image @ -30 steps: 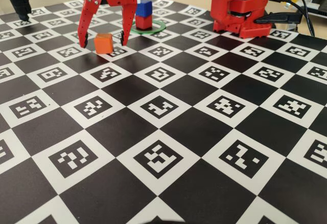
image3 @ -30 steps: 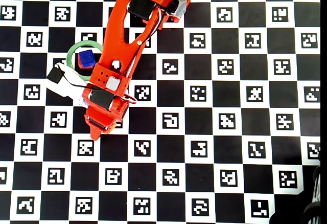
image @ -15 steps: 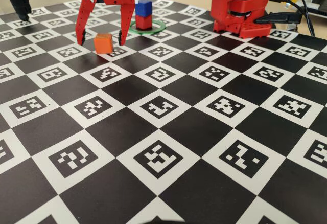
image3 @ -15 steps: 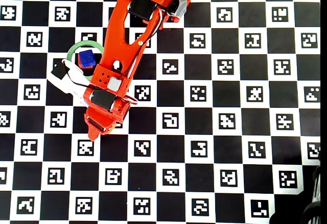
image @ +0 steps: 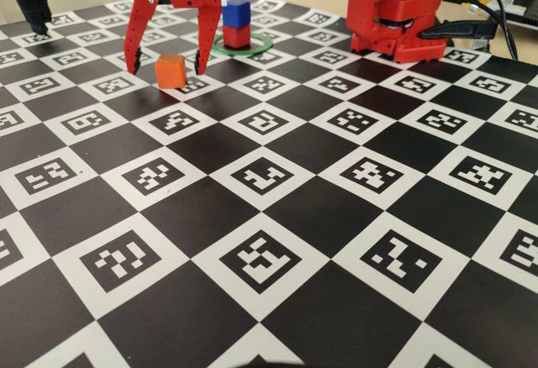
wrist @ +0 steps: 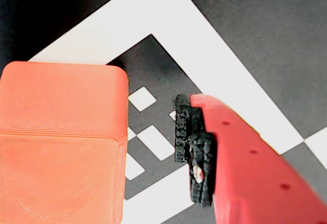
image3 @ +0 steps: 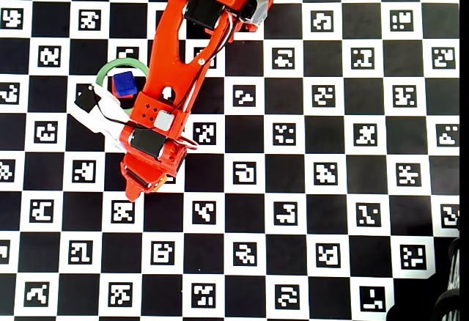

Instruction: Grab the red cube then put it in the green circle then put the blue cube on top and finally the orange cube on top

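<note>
- Gripper (image: 166, 71) spread wide, straddling orange cube (image: 171, 70), gaps either side.
- Blue cube (image: 237, 13) atop red cube (image: 236, 36) inside green circle (image: 257, 46), just right of gripper.

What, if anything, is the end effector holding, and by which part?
Nothing is held. The end effector is open, straddling the orange cube, which rests on the board; the wrist view shows a gap beside the cube.
</note>
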Tool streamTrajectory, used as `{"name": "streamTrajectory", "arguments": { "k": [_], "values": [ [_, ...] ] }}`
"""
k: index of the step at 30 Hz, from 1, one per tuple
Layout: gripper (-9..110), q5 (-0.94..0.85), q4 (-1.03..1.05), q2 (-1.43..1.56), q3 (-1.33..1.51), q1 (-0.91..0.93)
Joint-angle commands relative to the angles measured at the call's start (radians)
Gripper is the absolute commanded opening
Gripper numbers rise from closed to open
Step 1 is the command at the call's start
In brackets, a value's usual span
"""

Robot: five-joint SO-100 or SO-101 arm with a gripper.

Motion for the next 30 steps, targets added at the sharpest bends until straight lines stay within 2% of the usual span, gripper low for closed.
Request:
{"name": "streamTrajectory", "arguments": {
  "k": [1,13,24,30],
  "values": [
    [39,-0.003,-0.003,0.017,-0.066,-0.014],
    [11,0.009,-0.015,0.018,-0.063,-0.006],
    [10,-0.005,-0.015,0.035,-0.057,-0.006],
    [10,-0.043,0.080,0.110,-0.087,0.006]
  ]
}}
